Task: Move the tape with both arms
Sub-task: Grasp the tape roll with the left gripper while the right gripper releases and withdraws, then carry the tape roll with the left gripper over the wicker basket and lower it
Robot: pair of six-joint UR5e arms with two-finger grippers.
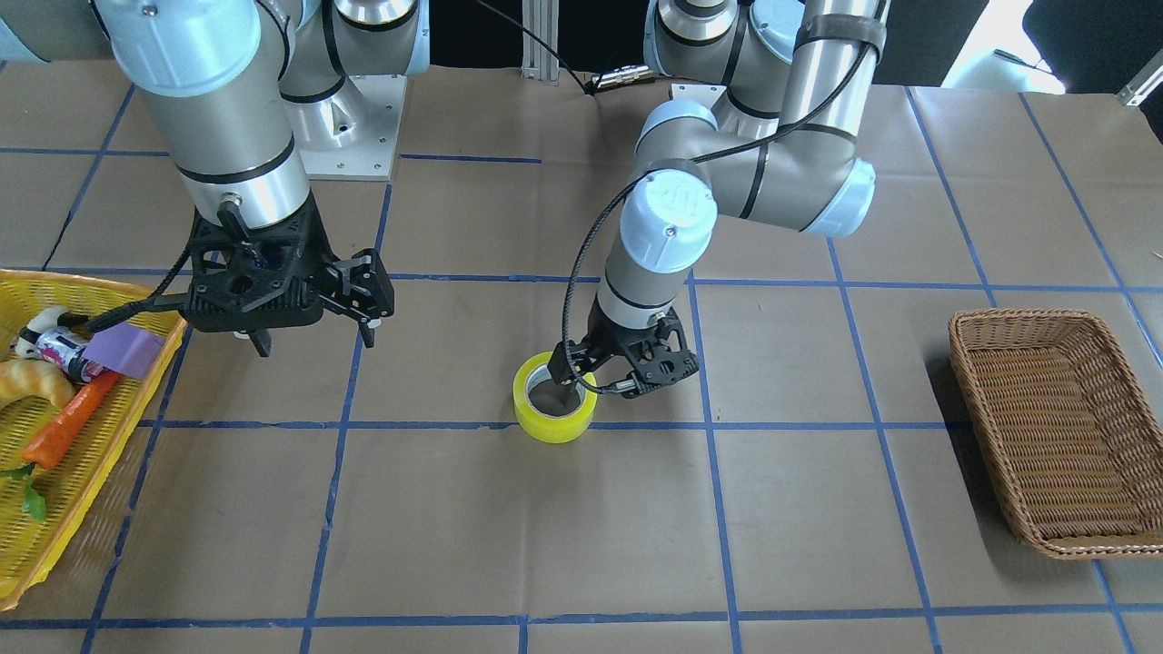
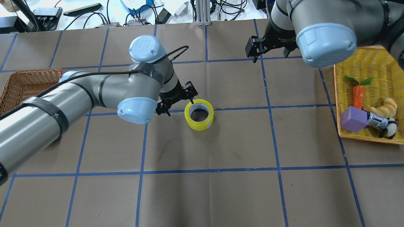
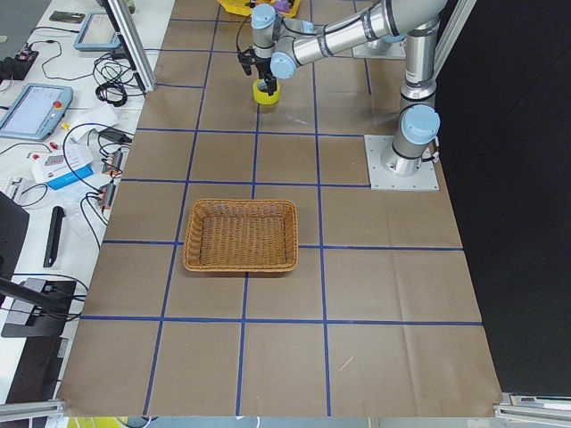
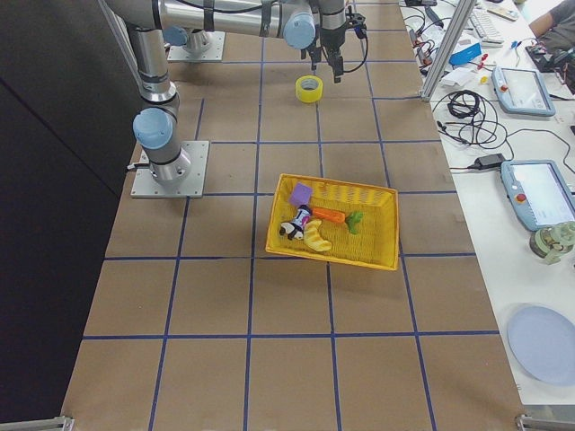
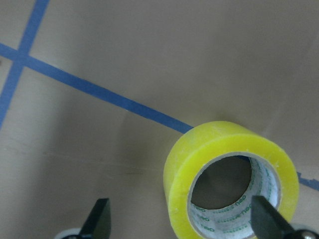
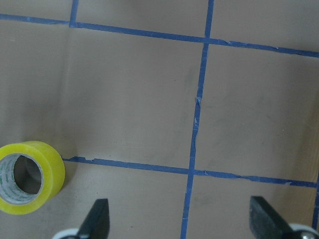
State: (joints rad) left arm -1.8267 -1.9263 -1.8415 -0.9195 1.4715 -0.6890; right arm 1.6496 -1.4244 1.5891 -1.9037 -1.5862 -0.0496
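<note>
The yellow tape roll (image 1: 554, 411) lies flat on the brown table near the middle, its grey-white core facing up. It also shows in the overhead view (image 2: 199, 119). My left gripper (image 1: 595, 386) is open and above the roll. One finger is above the core and the other is off to the roll's side, as the left wrist view (image 5: 219, 144) shows. The fingers do not touch it. My right gripper (image 1: 313, 338) is open and empty above the table, well away from the roll. The right wrist view shows the roll (image 6: 50, 174) at lower left.
A yellow mesh basket (image 2: 363, 63) on the robot's right holds a carrot (image 2: 358, 96), a croissant (image 2: 383, 107), a purple block (image 2: 353, 119) and a small toy. A brown wicker basket (image 1: 1054, 427) stands on the robot's left. Blue tape lines grid the table.
</note>
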